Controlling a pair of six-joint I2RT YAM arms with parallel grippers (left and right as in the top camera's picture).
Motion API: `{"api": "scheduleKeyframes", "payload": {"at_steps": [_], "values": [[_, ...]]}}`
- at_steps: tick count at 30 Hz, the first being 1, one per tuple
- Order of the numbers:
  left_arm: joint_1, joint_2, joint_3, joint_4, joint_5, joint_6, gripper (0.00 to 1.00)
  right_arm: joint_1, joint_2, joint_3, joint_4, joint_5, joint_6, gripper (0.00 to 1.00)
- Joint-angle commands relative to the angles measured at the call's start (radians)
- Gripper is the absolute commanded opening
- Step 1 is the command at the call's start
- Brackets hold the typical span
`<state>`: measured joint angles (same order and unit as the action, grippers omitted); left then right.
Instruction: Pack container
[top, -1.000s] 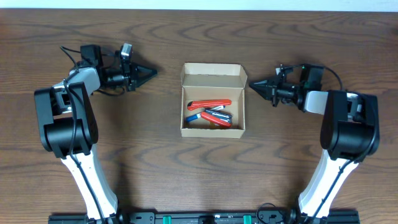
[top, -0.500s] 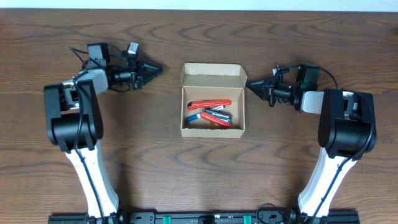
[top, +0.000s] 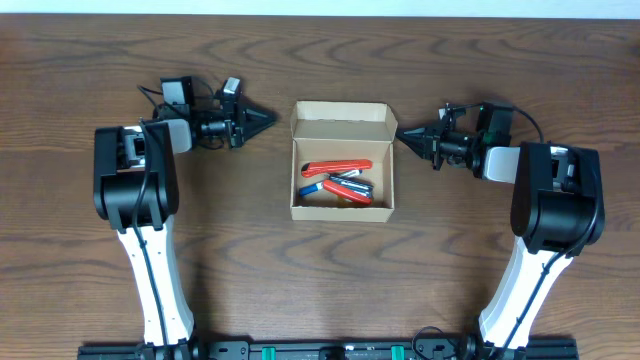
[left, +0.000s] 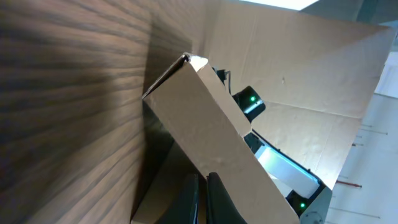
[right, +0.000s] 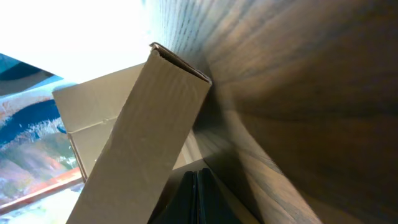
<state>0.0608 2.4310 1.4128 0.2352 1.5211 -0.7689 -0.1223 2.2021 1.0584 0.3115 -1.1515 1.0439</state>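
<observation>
The container (top: 340, 126) is a small tan cardboard box at the table's middle, lid flap up at the back. Inside lie two red-handled tools (top: 336, 167) and a blue and a dark pen. My left gripper (top: 270, 118) is shut and empty, pointing at the box's upper left corner with a small gap. My right gripper (top: 402, 133) is shut and empty, its tip at the box's upper right side. In the left wrist view the box wall (left: 205, 118) fills the middle above the shut fingers (left: 203, 200). In the right wrist view the box (right: 143, 137) stands just beyond the shut fingers (right: 196, 196).
The wooden table (top: 320, 280) spreads all round the box. Both arm bases stand at the front edge, left (top: 150, 290) and right (top: 520, 290). No other loose objects show.
My left gripper has moved right, towards the box's upper left corner. My right gripper shifted slightly left to the box's side, then held still. The box and its contents have not moved.
</observation>
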Motion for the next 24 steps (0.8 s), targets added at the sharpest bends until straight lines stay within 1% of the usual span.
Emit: {"api": "scheduleKeyframes", "payload": {"at_steps": [1, 6, 12, 17, 24], "values": [[-0.019, 0.032, 0.004, 0.041, 0.008, -0.085, 0.06, 0.020, 0.015, 0.000, 0.039, -0.005, 0.010, 0.01], [-0.032, 0.032, 0.004, 0.182, 0.029, -0.194, 0.06, 0.046, 0.015, 0.000, 0.167, -0.017, 0.028, 0.01], [-0.035, 0.032, 0.004, 0.337, 0.041, -0.319, 0.06, 0.068, 0.015, 0.000, 0.182, -0.005, 0.040, 0.01], [-0.029, 0.032, 0.004, 0.346, 0.053, -0.324, 0.06, 0.055, 0.015, 0.000, 0.100, 0.019, 0.014, 0.01], [-0.028, 0.032, 0.004, 0.346, 0.059, -0.324, 0.06, 0.031, 0.015, 0.000, 0.085, 0.019, 0.005, 0.01]]}}
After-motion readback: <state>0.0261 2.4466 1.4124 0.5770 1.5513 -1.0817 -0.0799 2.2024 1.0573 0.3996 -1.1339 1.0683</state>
